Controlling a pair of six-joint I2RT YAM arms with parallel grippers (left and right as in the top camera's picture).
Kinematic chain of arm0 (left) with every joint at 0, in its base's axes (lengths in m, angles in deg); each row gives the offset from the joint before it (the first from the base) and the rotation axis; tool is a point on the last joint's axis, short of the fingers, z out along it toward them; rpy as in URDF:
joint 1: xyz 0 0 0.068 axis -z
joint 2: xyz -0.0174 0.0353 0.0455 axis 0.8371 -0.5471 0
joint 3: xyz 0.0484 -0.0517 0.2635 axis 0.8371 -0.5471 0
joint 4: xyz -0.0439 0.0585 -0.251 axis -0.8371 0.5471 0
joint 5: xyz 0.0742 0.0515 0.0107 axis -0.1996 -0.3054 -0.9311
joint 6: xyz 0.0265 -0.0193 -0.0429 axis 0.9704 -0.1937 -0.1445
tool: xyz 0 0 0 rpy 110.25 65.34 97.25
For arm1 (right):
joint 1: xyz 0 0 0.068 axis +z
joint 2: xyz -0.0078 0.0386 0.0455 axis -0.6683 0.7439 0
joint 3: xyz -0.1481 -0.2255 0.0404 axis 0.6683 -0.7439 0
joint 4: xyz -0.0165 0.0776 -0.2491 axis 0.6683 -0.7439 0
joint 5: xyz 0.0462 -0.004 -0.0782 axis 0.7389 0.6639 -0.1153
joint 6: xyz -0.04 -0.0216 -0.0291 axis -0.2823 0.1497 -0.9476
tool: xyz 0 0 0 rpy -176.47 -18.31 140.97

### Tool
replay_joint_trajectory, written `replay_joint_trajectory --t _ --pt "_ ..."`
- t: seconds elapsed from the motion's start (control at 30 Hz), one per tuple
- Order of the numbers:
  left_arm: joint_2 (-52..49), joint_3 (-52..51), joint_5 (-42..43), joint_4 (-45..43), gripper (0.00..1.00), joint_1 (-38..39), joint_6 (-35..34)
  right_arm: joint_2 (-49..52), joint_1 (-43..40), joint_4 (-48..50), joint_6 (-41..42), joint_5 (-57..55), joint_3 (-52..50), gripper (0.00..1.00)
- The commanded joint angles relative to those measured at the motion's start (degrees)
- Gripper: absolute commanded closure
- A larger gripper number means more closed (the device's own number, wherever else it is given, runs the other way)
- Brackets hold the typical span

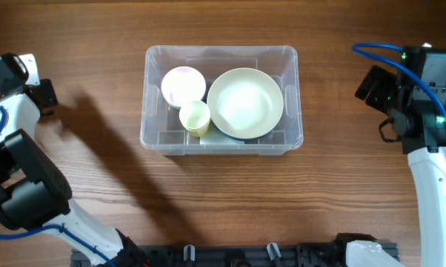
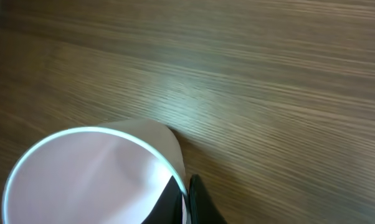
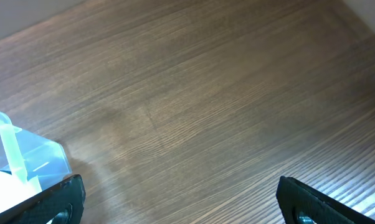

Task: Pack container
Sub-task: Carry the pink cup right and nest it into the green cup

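Left gripper (image 2: 187, 202) pinched shut, apparently on rim of pale pink round plastic cup (image 2: 94, 180), right gripper (image 3: 181, 205) spread wide, empty; large clear rectangular plastic container (image 1: 221, 50) mid-table, mouth up, long axis left-right, already holding small pink bowl (image 1: 183, 84), pale yellow cup (image 1: 195, 117), wide pale green bowl (image 1: 245, 103); pink cup probably still to pack.

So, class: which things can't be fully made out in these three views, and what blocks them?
Pink cup: left wrist view, lower part of rim cut off by bottom edge; overhead doesn't show it.
Container floor: overhead, partly under the large bowl.
Right pincer: right wrist view, rear of fingers cut off by bottom edge.
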Motion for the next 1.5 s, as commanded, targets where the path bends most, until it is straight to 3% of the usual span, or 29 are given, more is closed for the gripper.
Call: replay_joint_trajectory --t 0.0,0.3,0.57,0.77,0.97,1.47 --pt "8.9 0.9 0.6 1.6 0.96 5.3 -1.6 -0.1 0.0 0.2 0.7 -1.2 0.7 0.00" --pt "30.2 0.9 0.7 8.2 0.96 20.3 -2.1 -0.1 0.0 0.2 0.7 -1.2 0.7 0.00" --pt "42.5 0.9 0.7 24.4 0.96 39.4 -12.4 -0.1 0.0 0.2 0.7 -1.2 0.7 0.00" --pt "41.7 0.9 1.5 37.3 0.96 51.6 -16.2 -0.1 0.0 0.2 0.7 -1.2 0.7 0.00" --pt "39.3 0.9 2.8 38.0 0.96 60.8 -16.2 -0.1 0.0 0.2 0.7 -1.2 0.7 0.00" --pt "26.8 0.9 2.3 36.7 0.96 63.8 -16.2 -0.1 0.0 0.2 0.7 -1.2 0.7 0.00"
